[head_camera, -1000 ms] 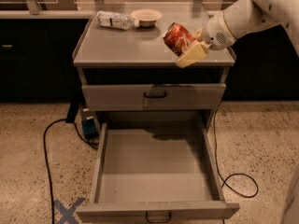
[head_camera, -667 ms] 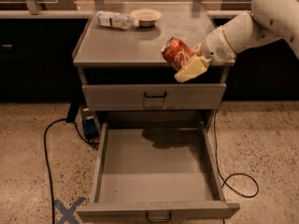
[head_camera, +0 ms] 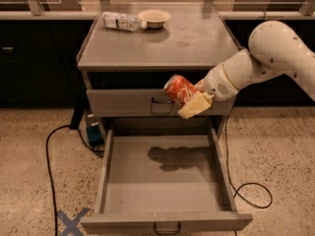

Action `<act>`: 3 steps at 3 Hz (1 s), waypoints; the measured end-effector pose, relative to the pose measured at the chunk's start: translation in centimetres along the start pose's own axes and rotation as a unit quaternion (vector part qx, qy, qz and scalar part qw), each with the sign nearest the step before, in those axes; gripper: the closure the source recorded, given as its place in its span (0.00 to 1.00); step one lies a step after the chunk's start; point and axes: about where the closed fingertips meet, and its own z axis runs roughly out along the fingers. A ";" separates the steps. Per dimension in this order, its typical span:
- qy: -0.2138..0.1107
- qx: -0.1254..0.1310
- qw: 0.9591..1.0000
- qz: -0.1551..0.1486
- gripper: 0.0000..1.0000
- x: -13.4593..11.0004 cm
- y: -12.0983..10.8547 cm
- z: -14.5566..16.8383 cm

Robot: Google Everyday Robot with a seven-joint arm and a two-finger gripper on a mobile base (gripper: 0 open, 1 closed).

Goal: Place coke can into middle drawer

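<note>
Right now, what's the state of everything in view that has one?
can: held tilted in mid-air, above the middle drawer.
gripper: fingers shut on the can, in front of the upper drawer.
middle drawer: pulled open, can not yet in it.
upper drawer: shut.
bottle: lying on its side on the cabinet top.
bowl: upright, next to the bottle.
</note>
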 end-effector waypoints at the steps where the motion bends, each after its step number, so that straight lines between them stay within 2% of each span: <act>1: 0.040 -0.016 0.999 0.018 1.00 3.9 0.9 4.6; 2: 0.040 -0.024 0.999 0.019 1.00 4.5 1.1 5.3; 3: 0.061 -0.037 0.997 0.027 1.00 6.9 1.3 7.0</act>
